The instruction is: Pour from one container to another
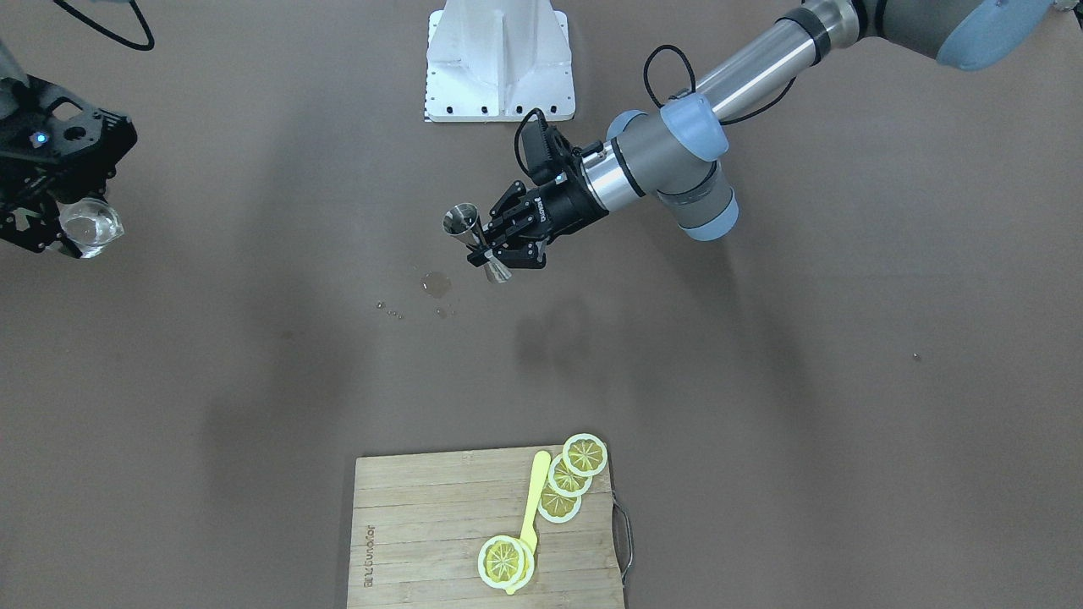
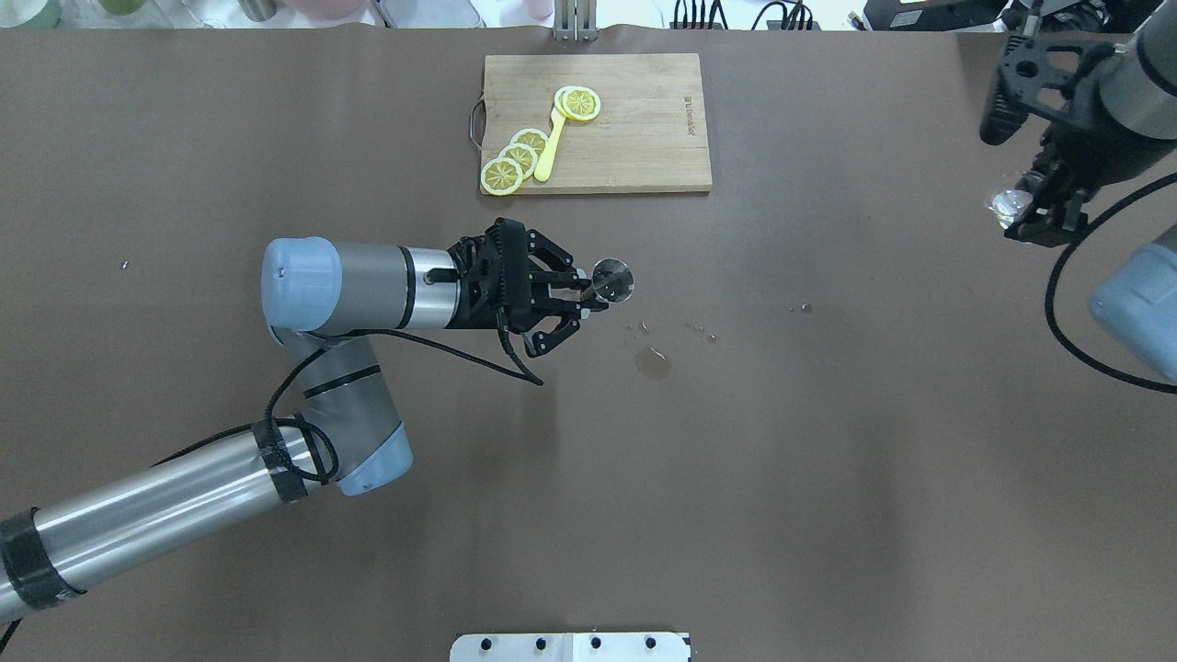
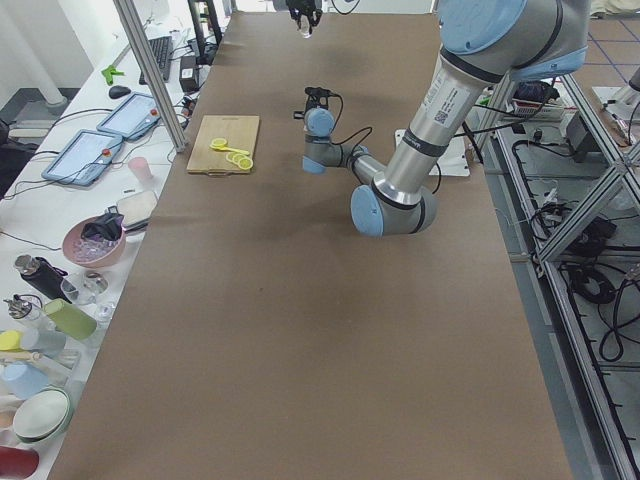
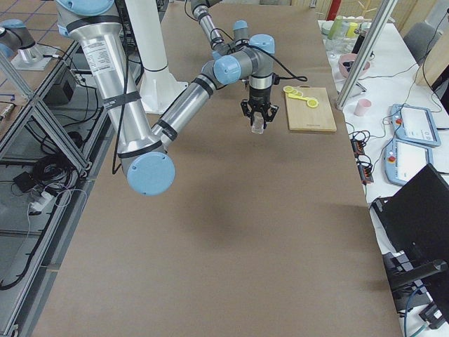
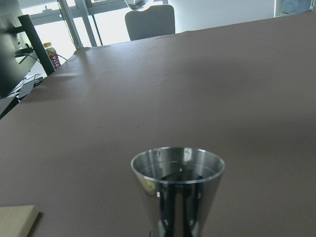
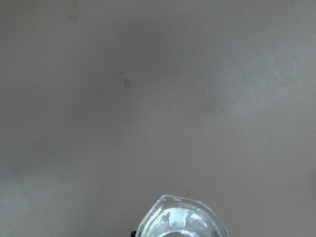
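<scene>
The left tool (image 1: 491,254) is clamped on the waist of the jigger (image 1: 463,223), above the middle of the worktop (image 1: 761,381). The right tool (image 2: 1037,204) is clamped on the glass cup (image 2: 1008,201), well apart at the right.

Even bright light, soft shadows, blurred wrist close-ups

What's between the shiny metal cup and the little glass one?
Between jigger and glass cup, only bare brown table, as the overhead view shows. A wet spot and drops lie just off that stretch, near the jigger.
</scene>
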Motion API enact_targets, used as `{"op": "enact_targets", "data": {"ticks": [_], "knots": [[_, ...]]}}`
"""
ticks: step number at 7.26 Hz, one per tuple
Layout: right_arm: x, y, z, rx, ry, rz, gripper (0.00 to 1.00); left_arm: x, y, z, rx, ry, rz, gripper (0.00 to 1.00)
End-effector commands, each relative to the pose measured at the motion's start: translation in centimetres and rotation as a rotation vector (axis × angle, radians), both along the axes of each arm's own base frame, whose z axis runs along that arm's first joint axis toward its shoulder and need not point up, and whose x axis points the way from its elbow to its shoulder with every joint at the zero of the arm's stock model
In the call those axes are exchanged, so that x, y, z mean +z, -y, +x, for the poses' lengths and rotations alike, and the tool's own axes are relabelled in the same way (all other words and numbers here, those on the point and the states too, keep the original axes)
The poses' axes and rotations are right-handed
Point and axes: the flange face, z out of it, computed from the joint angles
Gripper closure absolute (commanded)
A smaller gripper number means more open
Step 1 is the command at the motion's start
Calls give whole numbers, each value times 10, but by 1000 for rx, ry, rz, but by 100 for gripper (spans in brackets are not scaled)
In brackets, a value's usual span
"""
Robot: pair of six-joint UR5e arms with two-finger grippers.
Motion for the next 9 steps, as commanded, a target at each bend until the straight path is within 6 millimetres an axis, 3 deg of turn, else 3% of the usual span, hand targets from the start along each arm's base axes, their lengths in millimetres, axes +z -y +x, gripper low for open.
{"op": "enact_targets", "data": {"ticks": [1, 3, 5, 8, 9], "knots": [[67, -23, 38, 89, 49, -3, 100, 33, 2, -29, -62, -33, -74, 100], [119, -28, 66, 183, 140, -31, 100, 53, -5, -59, -185, -71, -126, 100], [160, -15, 91, 236, 193, -73, 100, 91, -25, -101, -282, -113, -264, 100], [243, -9, 97, 343, 333, -5, 100, 149, -74, -149, -509, -160, -440, 100], [257, -15, 98, 391, 396, 1, 100, 165, -81, -161, -593, -168, -475, 100]]}}
